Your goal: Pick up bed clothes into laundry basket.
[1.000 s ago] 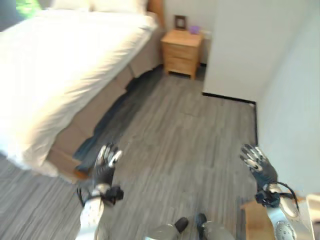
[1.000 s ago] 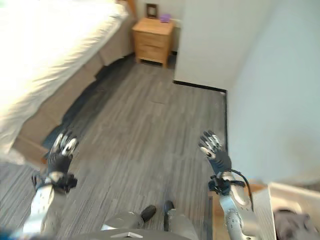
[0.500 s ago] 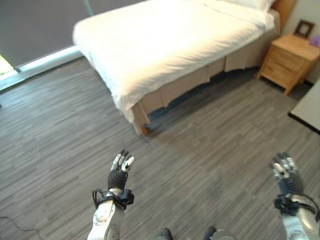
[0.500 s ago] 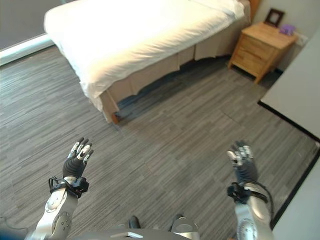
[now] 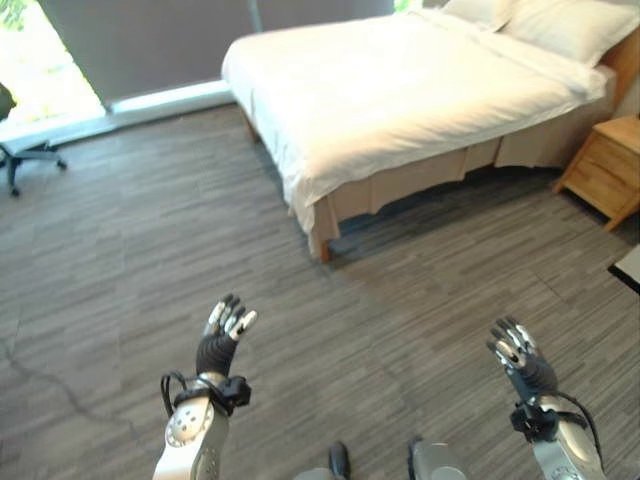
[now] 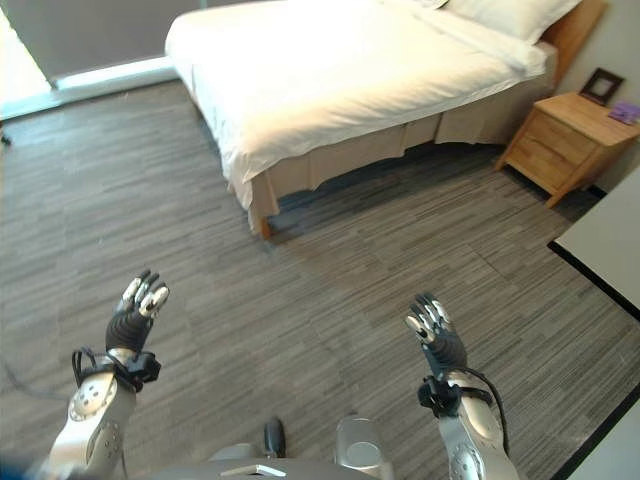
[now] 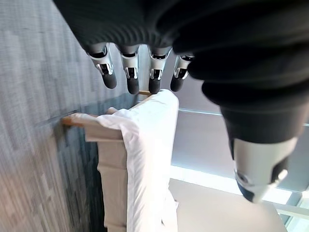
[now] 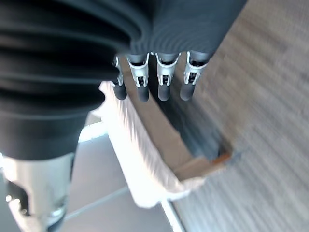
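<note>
Hovering nearest, the left hand [image 5: 222, 335] and right hand [image 6: 437, 339] are both raised above the grey plank floor [image 5: 130, 250], fingers straight and spread, grasping nothing; each wrist view shows its own fingers extended with the bed past them. Held up and empty like this, they look merely carried at the ready, since nothing is within reach. Beyond a stretch of bare floor, well apart from both hands, stands the bed [image 5: 400, 90], its white bedding [image 6: 330, 70] smooth on top and draping over the near corner, pillows [image 5: 560, 25] at the head. No laundry basket is visible. A wooden nightstand [image 6: 565, 140] stands beside the head, and an office chair [image 5: 25, 155] sits by the bright window
</note>
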Controlling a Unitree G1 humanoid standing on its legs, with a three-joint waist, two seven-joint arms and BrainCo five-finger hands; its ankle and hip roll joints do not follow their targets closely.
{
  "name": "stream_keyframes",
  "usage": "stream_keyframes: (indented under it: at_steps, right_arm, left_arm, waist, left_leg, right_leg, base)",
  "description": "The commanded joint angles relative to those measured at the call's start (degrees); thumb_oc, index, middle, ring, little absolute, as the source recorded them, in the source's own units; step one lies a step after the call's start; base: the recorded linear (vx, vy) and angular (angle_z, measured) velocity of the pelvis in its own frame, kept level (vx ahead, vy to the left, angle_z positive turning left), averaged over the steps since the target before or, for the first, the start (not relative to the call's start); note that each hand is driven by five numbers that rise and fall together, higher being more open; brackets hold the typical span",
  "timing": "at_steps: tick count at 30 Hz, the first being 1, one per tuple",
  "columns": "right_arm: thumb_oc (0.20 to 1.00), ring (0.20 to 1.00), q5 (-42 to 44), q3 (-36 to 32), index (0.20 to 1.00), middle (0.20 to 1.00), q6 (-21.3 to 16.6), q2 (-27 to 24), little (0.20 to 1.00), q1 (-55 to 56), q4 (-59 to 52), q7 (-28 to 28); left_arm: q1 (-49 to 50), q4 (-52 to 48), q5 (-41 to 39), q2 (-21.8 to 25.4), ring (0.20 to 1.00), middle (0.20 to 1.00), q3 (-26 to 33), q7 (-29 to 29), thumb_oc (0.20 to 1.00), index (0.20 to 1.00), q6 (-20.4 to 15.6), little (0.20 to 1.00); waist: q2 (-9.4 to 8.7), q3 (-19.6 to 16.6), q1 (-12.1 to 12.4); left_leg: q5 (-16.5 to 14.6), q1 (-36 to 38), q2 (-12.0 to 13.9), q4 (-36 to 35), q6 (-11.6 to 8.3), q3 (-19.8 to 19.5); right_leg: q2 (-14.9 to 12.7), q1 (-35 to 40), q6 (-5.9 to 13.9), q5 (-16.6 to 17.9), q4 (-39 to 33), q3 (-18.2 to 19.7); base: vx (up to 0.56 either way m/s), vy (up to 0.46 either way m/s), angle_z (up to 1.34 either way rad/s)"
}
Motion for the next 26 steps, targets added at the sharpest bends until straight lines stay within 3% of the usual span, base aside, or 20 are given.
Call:
stream_keyframes:
  at_steps: [1, 3, 9, 26]
  right_arm:
    - [1.000, 1.000, -0.29, -0.31, 1.000, 1.000, -2.27, -0.99, 1.000, -2.30, -2.19, 0.77]
    - [1.000, 1.000, -0.57, -0.33, 1.000, 1.000, -1.83, -2.03, 1.000, -2.26, -2.64, 0.90]
    - [1.000, 1.000, -0.22, 0.83, 1.000, 1.000, -1.18, -2.06, 1.000, -2.12, -2.61, 0.86]
    - [1.000, 1.000, -0.73, 3.35, 1.000, 1.000, -0.48, -2.36, 1.000, -2.17, -2.51, 1.08]
  left_arm:
    - [-0.22, -2.62, -0.84, 0.00, 1.000, 1.000, 0.69, 0.53, 1.000, 1.000, -3.08, 1.000]
    - [1.16, -1.39, -4.30, -2.01, 1.000, 1.000, -0.76, -0.76, 1.000, 1.000, -2.11, 1.000]
    - [3.28, -0.15, -5.85, -2.07, 1.000, 1.000, -1.32, -0.94, 1.000, 1.000, -0.75, 1.000]
    - [3.53, 0.92, -8.72, -2.51, 1.000, 1.000, -0.28, 0.59, 1.000, 1.000, -1.11, 1.000]
  waist:
    - [-0.12, -1.00, -0.17]
    - [-0.38, -1.82, 0.93]
    - [-0.23, -2.33, 1.79]
    - [-1.60, -3.03, 2.49]
  left_leg:
    - [-3.64, 4.00, 4.26, -1.65, -2.68, -6.91]
    - [-3.17, 3.84, 4.21, -2.09, -2.89, -7.92]
    - [-3.44, 4.59, 4.43, -2.38, -3.00, -9.96]
    - [-4.93, 5.92, 4.83, -2.38, -2.75, -9.46]
  right_leg:
    - [0.39, 6.68, 0.68, 8.07, -10.96, -4.95]
    - [0.70, 8.90, 0.44, 8.13, -12.92, -6.26]
    - [1.10, 11.45, -0.14, 7.66, -14.34, -8.32]
    - [1.37, 12.70, -0.07, 7.18, -14.95, -7.80]
  base:
    - [0.05, -0.101, 0.41]
    - [0.05, -0.105, 0.53]
    - [0.02, -0.045, 0.15]
    - [0.01, -0.004, -0.05]
